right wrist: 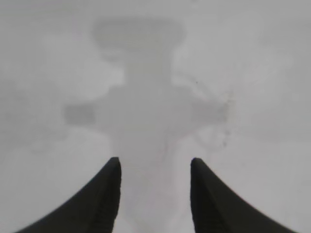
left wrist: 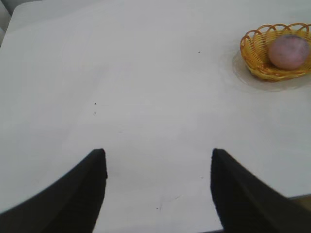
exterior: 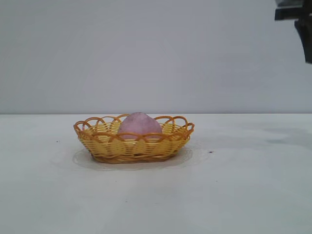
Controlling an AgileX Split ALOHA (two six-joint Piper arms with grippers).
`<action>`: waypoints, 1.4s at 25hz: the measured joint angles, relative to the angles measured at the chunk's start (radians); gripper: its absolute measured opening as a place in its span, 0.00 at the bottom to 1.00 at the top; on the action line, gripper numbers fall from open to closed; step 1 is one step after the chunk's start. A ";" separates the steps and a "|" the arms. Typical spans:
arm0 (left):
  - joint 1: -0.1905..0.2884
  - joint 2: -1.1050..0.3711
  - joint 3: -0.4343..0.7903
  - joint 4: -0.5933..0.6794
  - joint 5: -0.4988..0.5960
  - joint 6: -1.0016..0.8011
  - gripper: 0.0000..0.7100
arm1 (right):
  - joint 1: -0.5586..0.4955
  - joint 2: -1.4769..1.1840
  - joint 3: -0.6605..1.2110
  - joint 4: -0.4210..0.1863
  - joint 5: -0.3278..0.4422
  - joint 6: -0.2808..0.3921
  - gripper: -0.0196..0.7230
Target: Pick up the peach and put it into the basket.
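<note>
Basket (exterior: pixel 134 146) wall is hiding the lower half of the peach (exterior: pixel 139 123). In the left wrist view, the picture edge is cutting off the basket at 2 o'clock. Right arm (exterior: pixel 300 22) is showing only partly at 1 o'clock in the exterior view; its pincer is lying partly out of frame there.

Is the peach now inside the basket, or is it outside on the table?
Inside. The dull pinkish-mauve rounded peach sits within the yellow wicker basket, its orange-brown looped rim encircling it; the left wrist view shows the same.
</note>
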 joint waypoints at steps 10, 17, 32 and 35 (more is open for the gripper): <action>0.000 0.000 0.000 0.000 0.000 0.000 0.58 | 0.000 -0.324 0.234 -0.002 -0.010 0.002 0.41; 0.000 0.000 0.000 0.000 0.000 0.000 0.58 | 0.000 -0.629 0.505 -0.002 -0.062 0.010 0.41; 0.000 0.000 0.000 0.000 0.000 0.000 0.58 | 0.000 -1.408 0.912 -0.002 -0.029 0.018 0.41; 0.000 0.000 0.000 0.000 0.000 0.000 0.58 | 0.000 -1.558 0.962 -0.002 -0.025 0.018 0.41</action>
